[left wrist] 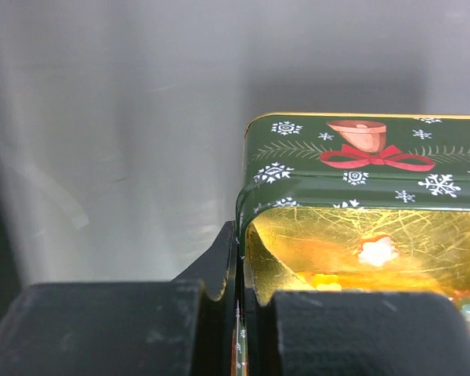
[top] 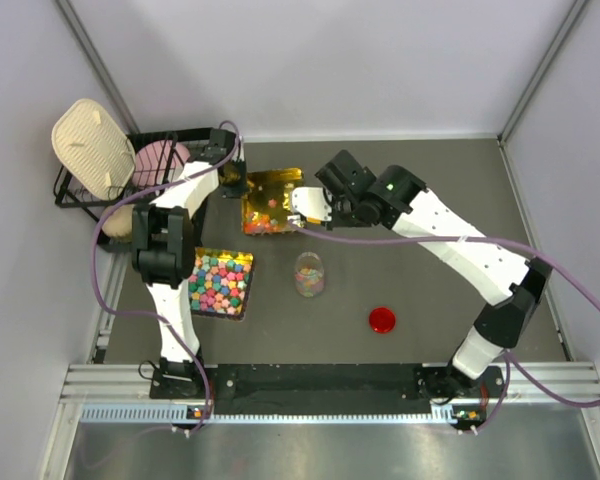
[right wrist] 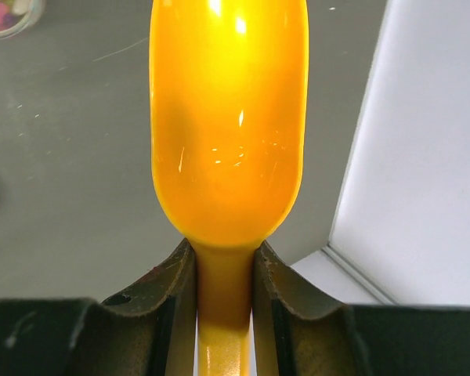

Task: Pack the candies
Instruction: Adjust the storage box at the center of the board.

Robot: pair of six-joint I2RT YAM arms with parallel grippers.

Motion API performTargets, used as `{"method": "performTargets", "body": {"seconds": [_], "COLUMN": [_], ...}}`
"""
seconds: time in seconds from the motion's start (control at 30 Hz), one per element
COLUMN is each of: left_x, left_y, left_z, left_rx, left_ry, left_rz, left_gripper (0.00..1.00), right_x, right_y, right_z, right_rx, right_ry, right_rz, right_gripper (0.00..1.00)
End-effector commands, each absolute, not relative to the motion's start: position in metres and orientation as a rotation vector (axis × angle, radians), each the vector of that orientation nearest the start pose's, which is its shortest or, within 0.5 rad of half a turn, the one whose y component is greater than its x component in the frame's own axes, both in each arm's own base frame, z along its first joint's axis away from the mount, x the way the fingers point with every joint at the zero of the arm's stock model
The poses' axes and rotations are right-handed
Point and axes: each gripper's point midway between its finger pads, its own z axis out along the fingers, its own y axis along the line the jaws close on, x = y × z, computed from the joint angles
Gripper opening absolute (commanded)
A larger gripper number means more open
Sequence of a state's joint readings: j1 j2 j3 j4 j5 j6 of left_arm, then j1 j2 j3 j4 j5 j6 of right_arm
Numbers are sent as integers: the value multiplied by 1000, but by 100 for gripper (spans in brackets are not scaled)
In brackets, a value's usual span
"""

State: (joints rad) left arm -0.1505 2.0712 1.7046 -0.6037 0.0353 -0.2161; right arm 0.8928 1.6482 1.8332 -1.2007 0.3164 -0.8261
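Observation:
The candies (top: pixel 266 222) are tiny orange, yellow and pink pieces lying in an open tin (top: pixel 273 182) with a gold inside and a green Christmas-print outside. A few of these candies (left wrist: pixel 376 251) show in the left wrist view against the gold floor. My left gripper (left wrist: pixel 239 270) is shut on the tin's side wall (left wrist: pixel 251 196), one finger outside and one inside. My right gripper (right wrist: pixel 225 266) is shut on the neck of a glossy orange-yellow spoon (right wrist: pixel 227 117). The spoon (top: pixel 305 204) hangs over the tin's right edge. No candy shows on its visible face.
A clear jar (top: pixel 309 274) holding some candies stands in front of the tin, its red lid (top: pixel 382 320) to the right. A tray of larger bold-coloured candies (top: pixel 220 283) lies beside the left arm. A black wire rack (top: pixel 80 190) stands at the back left.

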Motion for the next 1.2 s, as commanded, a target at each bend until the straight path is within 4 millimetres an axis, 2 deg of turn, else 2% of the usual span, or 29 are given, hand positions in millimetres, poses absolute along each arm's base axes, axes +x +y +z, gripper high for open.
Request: {"method": "performTargets", "body": {"seconds": [0.0, 0.03, 0.07, 0.1, 0.13, 0.17, 0.2, 0.23, 0.27, 0.33, 0.37, 0.43, 0.47, 0.5, 0.53, 0.57, 0.63, 0.7, 0.77, 0.83, 0.87, 0.9, 0.97, 1.0, 1.03, 1.07, 1.1, 1.13, 1.17], "left_x": [506, 501, 500, 499, 505, 500, 501, 504, 500, 499, 504, 502, 497, 498, 495, 500, 501, 505, 508, 497, 495, 500, 500, 504, 507, 507, 514, 510, 508], "left_y": [-126, -134, -135, -134, -132, -130, -129, -130, -131, -129, -119, -117, -131, -130, -130, -117, -125, -112, -108, -128, -130, -124, -129, -122, -111, -115, -105, -92, -98], "left_z": [131, 132, 134, 134, 146, 141, 146, 166, 164, 175, 175, 182, 191, 197, 197, 190, 190, 183, 181, 188, 196, 196, 197, 194, 189, 185, 186, 175, 173], "left_rx": [-47, -29, -36, -34, -22, -27, -18, 5, 29, 44, 23, 39, 105, 124, 120, 62, 96, 42, 8, 81, 65, 9, 45, 22, 5, 11, -12, -47, -36], "left_ry": [2386, 2390, 2388, 2388, 2332, 2331, 2298, 2227, 2216, 2185, 2187, 2175, 2129, 2085, 2074, 2100, 2115, 2138, 2156, 2128, 2086, 2076, 2092, 2107, 2125, 2150, 2160, 2212, 2228], "left_rz": [-593, -671, -694, -698, -679, -668, -660, -665, -669, -638, -546, -529, -642, -658, -641, -517, -515, -433, -422, -658, -783, -747, -741, -680, -574, -460, -314, -176, -196], "left_gripper": [0, 0, 0, 0, 0, 0, 0, 0, 0, 0, 0, 0, 0, 0, 0, 0, 0, 0, 0, 0, 0, 0, 0, 0, 0, 0, 0, 0, 0], "right_x": [326, 331, 335, 339, 342, 344, 346, 346, 346, 349, 352, 357, 358, 358, 359, 360, 360, 359, 358, 356, 355, 354, 354, 353, 353, 353, 354, 353, 353], "right_y": [252, 253, 254, 256, 255, 256, 256, 256, 257, 257, 256, 256, 257, 258, 259, 261, 261, 262, 263, 267, 269, 270, 271, 272, 272, 273, 274, 276, 277], "right_z": [287, 291, 301, 301, 308, 309, 309, 309, 308, 306, 307, 313, 315, 316, 320, 319, 321, 322, 323, 325, 325, 327, 326, 325, 324, 323, 321, 320, 319], "right_rx": [-1691, -1670, -1634, -1614, -1587, -1574, -1564, -1563, -1562, -1567, -1565, -1554, -1553, -1551, -1541, -1545, -1539, -1545, -1554, -1562, -1570, -1565, -1573, -1577, -1584, -1587, -1595, -1604, -1612], "right_ry": [1735, 1739, 1732, 1743, 1742, 1746, 1751, 1752, 1754, 1754, 1752, 1741, 1737, 1732, 1728, 1727, 1724, 1713, 1703, 1686, 1681, 1675, 1672, 1671, 1671, 1668, 1668, 1663, 1656], "right_rz": [-424, -427, -426, -425, -423, -418, -419, -418, -420, -439, -455, -491, -494, -492, -489, -490, -504, -517, -544, -544, -546, -545, -548, -550, -554, -561, -570, -573, -588], "right_gripper": [0, 0, 0, 0, 0, 0, 0, 0, 0, 0, 0, 0, 0, 0, 0, 0, 0, 0, 0, 0, 0, 0, 0, 0, 0, 0, 0, 0, 0]}}
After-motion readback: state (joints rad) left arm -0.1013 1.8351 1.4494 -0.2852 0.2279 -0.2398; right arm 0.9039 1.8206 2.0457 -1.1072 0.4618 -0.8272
